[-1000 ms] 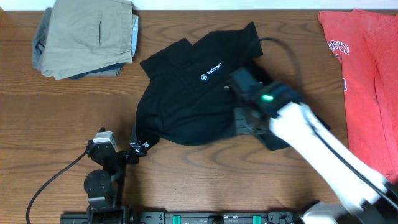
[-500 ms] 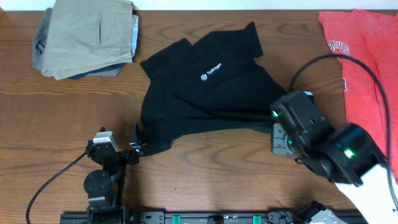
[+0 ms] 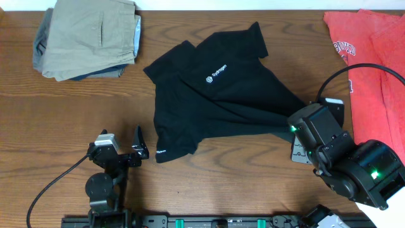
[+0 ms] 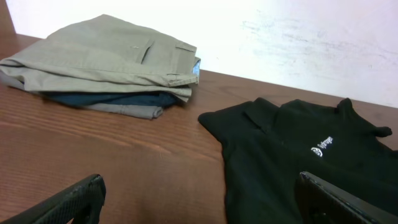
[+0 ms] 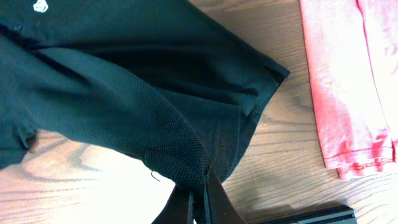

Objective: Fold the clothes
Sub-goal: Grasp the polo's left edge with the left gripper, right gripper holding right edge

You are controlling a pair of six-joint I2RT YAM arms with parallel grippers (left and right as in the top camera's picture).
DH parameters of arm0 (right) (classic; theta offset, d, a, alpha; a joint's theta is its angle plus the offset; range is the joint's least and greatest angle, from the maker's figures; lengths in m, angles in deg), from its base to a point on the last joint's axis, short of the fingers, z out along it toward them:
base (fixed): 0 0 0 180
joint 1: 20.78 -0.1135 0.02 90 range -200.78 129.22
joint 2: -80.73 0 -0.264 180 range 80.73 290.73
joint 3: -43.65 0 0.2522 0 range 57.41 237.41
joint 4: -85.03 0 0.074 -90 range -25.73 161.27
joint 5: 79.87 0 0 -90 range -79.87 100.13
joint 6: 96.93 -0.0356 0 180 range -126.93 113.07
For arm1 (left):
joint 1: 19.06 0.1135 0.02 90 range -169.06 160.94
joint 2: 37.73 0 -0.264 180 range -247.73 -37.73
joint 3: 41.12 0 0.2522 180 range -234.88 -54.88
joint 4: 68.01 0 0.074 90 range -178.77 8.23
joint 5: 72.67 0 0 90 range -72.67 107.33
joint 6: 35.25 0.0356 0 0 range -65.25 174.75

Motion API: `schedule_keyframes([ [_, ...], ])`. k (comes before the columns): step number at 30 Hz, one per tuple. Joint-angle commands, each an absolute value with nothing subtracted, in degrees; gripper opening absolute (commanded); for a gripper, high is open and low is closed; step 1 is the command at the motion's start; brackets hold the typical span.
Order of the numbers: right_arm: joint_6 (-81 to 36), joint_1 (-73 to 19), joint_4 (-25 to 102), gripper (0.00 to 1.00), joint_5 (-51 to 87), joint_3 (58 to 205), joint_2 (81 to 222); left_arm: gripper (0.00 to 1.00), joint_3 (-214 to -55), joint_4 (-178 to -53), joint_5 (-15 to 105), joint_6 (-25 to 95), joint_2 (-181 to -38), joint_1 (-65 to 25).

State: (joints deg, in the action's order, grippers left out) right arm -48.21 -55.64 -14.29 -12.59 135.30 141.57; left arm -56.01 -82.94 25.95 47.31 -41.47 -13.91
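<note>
Black shirt (image 3: 218, 104) between right jaws

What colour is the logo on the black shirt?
White. The logo on the black shirt shows best in the overhead view.

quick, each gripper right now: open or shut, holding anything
Left gripper: open, holding nothing.
Right gripper: shut on the black shirt, pinching a fold of it.
</note>
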Motion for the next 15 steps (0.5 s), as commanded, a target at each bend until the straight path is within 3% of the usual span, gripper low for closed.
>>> schedule_keyframes([
  [1,-49.78,-55.46,-14.24,0.02,-15.76,135.78,141.29,0.98,-55.11,-84.95,26.78,47.63,-41.43,-13.83],
  [5,-49.76,-55.46,-14.09,0.02,-15.34,135.78,141.51,0.98,-55.13,-84.91,28.66,44.9,-41.43,-13.83],
  [11,-49.76,-55.46,-12.73,0.03,-15.32,135.74,142.1,0.98,-55.16,-84.49,35.76,25.28,-41.43,-13.87],
  [15,-49.71,-55.46,-12.21,0.03,-15.34,135.72,142.67,0.98,-55.18,-81.5,48.02,20.38,-41.71,-14.0],
])
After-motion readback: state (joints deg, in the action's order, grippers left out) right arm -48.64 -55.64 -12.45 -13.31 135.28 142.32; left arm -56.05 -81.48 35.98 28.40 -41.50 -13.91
